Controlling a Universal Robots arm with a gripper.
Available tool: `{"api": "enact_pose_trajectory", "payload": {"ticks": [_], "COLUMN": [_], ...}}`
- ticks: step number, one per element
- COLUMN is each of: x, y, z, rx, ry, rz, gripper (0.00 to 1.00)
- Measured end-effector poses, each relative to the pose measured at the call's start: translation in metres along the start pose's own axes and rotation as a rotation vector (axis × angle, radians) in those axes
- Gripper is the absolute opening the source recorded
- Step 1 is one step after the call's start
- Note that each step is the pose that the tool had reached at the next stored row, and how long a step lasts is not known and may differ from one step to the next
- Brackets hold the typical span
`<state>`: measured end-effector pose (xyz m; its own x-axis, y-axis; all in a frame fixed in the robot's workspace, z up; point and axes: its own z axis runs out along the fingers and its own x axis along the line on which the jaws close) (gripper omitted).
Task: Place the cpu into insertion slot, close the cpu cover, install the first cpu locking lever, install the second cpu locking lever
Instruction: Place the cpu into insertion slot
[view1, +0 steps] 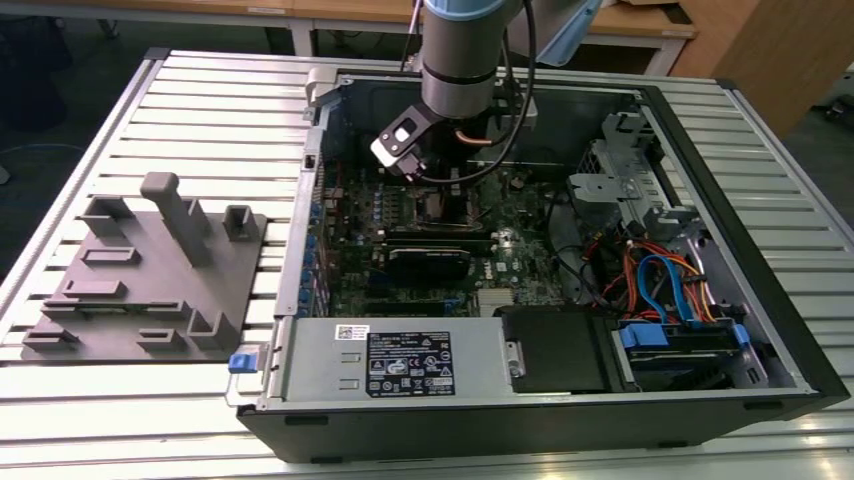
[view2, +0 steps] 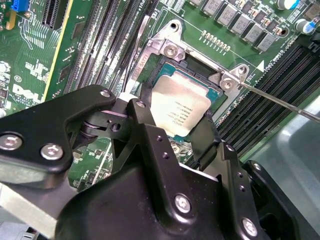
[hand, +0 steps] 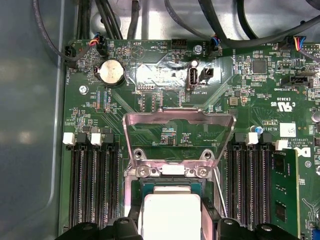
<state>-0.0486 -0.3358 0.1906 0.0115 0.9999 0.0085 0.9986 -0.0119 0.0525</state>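
The cpu (view2: 181, 106), a flat silver-grey square, lies level in the mouth of the insertion slot (view2: 199, 69); whether it is fully seated is hidden. My gripper (view2: 177, 121) is shut on the cpu, with one black finger (view2: 144, 125) on each of two opposite edges. In the first wrist view the cpu (hand: 171, 212) shows between the fingers, and the cpu cover (hand: 180, 116) stands swung open beyond the slot. Two thin locking levers (view2: 280, 102) (view2: 139, 45) are swung free at the sides. In the exterior view my gripper (view1: 447, 190) is down inside the open computer case.
Long black memory slots (hand: 95, 180) flank the socket on both sides. The case walls (view1: 747, 250), a drive cage with orange and blue cables (view1: 654, 280) and a power supply (view1: 387, 365) surround the board. A grey fixture plate (view1: 147, 270) sits on the table at the exterior view's left.
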Motion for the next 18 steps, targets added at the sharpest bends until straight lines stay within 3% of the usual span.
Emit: {"api": "enact_pose_trajectory", "payload": {"ticks": [11,15,16,18], "x": [0.0,0.0002,0.0,0.0], "y": [-0.0002,-0.0001,-0.0002,-0.0001], "z": [0.0013,0.0019,0.0016,0.0016], "rx": [0.0002,-0.0006,-0.0001,0.0001], "ry": [-0.0001,0.001,0.0002,-0.0001], "rz": [0.0,0.0,0.0,0.0], "gripper": [0.54,0.6,0.67,0.67]}}
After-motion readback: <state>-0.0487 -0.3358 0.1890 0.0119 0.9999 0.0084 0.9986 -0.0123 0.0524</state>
